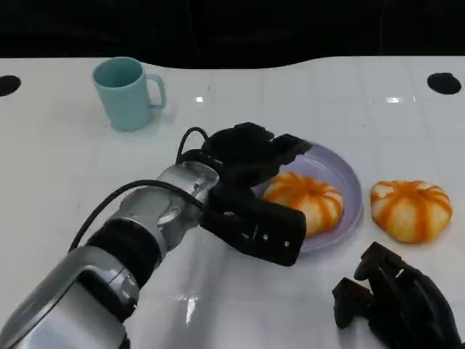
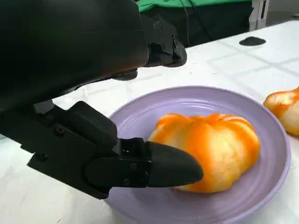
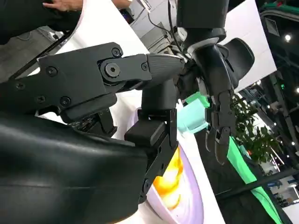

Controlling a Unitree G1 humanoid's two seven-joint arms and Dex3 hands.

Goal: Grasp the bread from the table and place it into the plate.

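Left hand point(image 1: 251, 156) reached over the near-left rim of the purple plate point(image 1: 350, 182), fingers spread, beside the bread point(image 1: 305, 200) lying in the plate. Second bread point(image 1: 410, 209) sat on the white counter point(image 1: 65, 167), just right of the plate. Teal mug point(image 1: 127, 92) stood far left. Right hand point(image 1: 396, 302) rested at lower right, fingers curled.

I see one round orange-striped bread point(image 1: 309, 200) lying inside the lilac plate point(image 1: 347, 174), near its middle. A second, matching bread point(image 1: 410, 209) sits on the white table point(image 1: 65, 167) just right of the plate.
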